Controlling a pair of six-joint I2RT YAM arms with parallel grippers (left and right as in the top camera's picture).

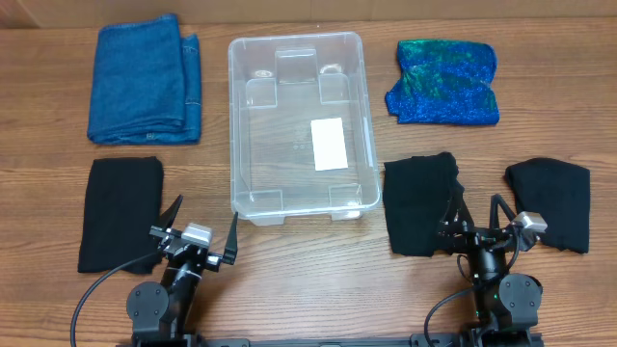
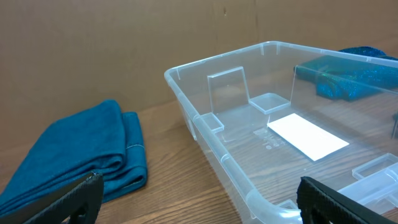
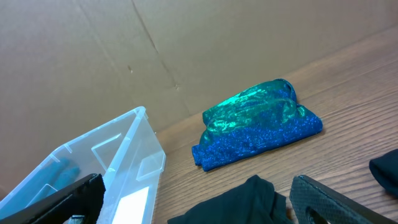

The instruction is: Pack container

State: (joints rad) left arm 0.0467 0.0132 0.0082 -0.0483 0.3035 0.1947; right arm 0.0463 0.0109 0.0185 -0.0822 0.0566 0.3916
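While both arms sit at the near edge of the bench, the left gripper (image 1: 205, 214) and right gripper (image 1: 476, 207) hold their fingers spread wide, grasping nothing. The clear container (image 1: 280, 145) stands mid-bench, a white label (image 1: 329, 145) on its base. A blue towel (image 1: 143, 82) lies at the far left corner, a shimmery green-blue cloth (image 1: 443, 82) far right, and three black cloths (image 1: 120, 212) along the near edge.

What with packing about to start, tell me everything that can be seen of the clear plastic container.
The container is a rectangular bin of clear plastic with rounded corners, a raised rim and moulded steps inside its corners. A white label shows on its base. It is open-topped, upright and has nothing inside. It rests on the wooden table, about mid-table, with its long sides running away from the arms.
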